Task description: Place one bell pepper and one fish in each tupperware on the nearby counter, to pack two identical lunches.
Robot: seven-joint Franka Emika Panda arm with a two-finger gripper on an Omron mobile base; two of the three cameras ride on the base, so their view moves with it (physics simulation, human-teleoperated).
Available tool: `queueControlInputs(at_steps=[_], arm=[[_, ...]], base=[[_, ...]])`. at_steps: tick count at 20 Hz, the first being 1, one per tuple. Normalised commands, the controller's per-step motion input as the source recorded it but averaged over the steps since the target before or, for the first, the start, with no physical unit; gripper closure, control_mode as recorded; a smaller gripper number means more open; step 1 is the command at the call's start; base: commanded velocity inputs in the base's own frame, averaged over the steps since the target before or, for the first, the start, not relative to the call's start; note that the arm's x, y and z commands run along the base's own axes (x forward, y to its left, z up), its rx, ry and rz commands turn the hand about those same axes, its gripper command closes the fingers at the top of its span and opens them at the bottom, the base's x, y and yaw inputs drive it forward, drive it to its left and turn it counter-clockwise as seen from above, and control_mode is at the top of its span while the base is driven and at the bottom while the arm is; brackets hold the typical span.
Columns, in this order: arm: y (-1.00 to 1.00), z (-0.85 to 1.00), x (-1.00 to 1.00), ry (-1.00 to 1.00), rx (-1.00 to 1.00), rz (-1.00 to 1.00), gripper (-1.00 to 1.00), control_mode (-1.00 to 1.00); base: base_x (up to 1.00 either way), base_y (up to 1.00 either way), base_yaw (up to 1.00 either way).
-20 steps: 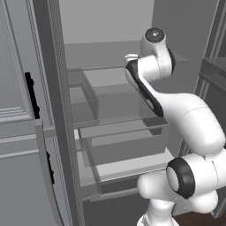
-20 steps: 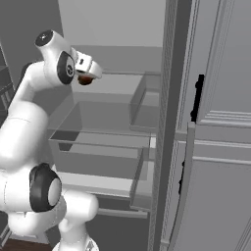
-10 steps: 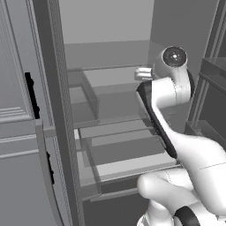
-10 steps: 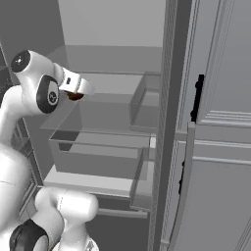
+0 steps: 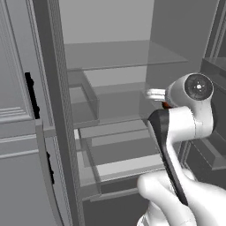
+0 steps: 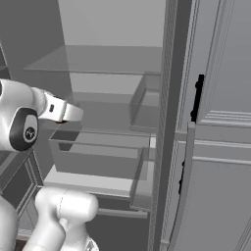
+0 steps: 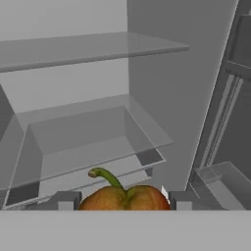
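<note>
You've got the bell pepper [image 7: 124, 198] sitting right between the fingers [image 7: 67, 200], one pad on each side of it, jaws closed in on it and pinching it, with its green stem curling up above the fingertips. Compare with a second ago: the arm has swung across, so in the left base view the big wrist joint now sits further right and lower, close to the fridge's right wall, and in the right base view the hand has slid to the far left edge, with the gripper [image 6: 66, 113] reaching out over the clear fridge drawer [image 6: 100, 158]. The grip itself hasn't changed; the pepper was between the fingers then and it's there now, a sliver of red [image 5: 165, 105] peeking out behind the hand in the left base view. Beyond the fingertips in the hand view you're looking into the open fridge: a glass shelf [image 7: 93, 46] above the fingers, another clear drawer [image 7: 83, 142] just past and above the pepper, and the fridge's side wall to the right of the fingers. A cabinet door [image 6: 215, 122] with its black handle [image 6: 196, 98] stands closed well off to the right in the right base view. No labels, brand marks or writing are readable on anything here.
</note>
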Motion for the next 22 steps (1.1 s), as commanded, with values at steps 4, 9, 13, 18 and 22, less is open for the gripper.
queueControlInputs(at_steps=[4, 9, 13, 18, 22], arm=[[0.00, 0.00, -0.58, 0.00, 0.00, 0.00, 1.00, 1.00], [0.00, 0.00, 0.00, 0.00, 0.00, 0.00, 1.00, 1.00], [0.00, 0.00, 0.00, 0.00, 0.00, 0.00, 1.00, 1.00], [0.00, 0.00, 0.00, 0.00, 0.00, 0.00, 1.00, 1.00], [0.00, 0.00, 0.00, 0.00, 0.00, 0.00, 1.00, 1.00]], base=[[-0.24, 0.00, 0.00], [-1.00, 0.00, 0.02], [-0.99, 0.09, 0.05], [-0.83, 0.42, 0.10], [-0.49, 0.72, 0.08]])
